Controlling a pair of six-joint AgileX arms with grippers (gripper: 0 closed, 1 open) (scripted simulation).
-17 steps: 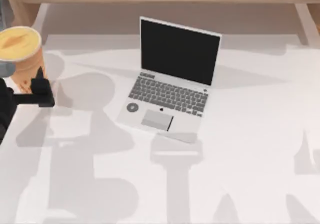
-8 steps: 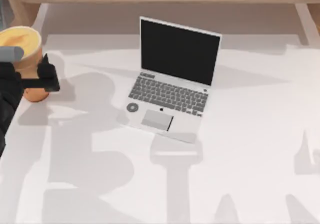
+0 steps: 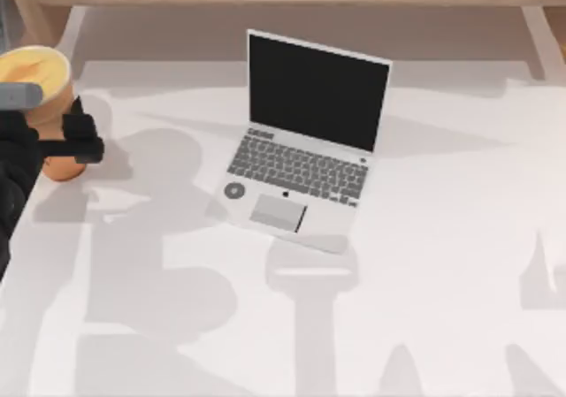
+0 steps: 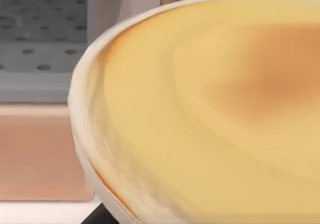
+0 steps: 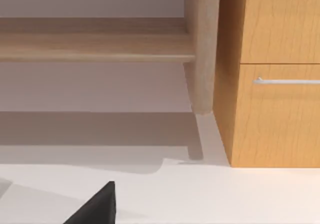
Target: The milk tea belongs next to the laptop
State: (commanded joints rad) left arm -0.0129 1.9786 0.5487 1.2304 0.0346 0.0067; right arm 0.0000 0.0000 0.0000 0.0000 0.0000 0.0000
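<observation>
Orange-tan cup of milk tea (image 3: 40, 92) is sitting way over at the far left edge of the white table (image 3: 424, 264), creamy yellow top facing up at my overhead cam. My left gripper (image 3: 55, 141) is right on it, black fingers (image 3: 84, 141) wrapped against the lower part of the cup from the near side, with the dark arm running off the left edge of the top view. From what I can see the fingers are clamped on the cup, one on its right flank and the rest of the hand hidden behind its left side.

Left wrist cam is basically staring at the pale rim and swirly yellow-orange top of the cup (image 4: 210, 114) at point-blank range.

Silver-white laptop (image 3: 305, 145) is open around the middle of the table, a bit toward the far side, black screen up, grey keyboard and trackpad facing near, round sticker left of the trackpad. Cup and laptop are well apart, with bare table and arm shadows between them.

Right wrist cam looks at a wooden cabinet (image 5: 272, 74) with a drawer handle, and a dark sliver of its own gripper (image 5: 95, 206); can't tell whether that one's open or closed.
</observation>
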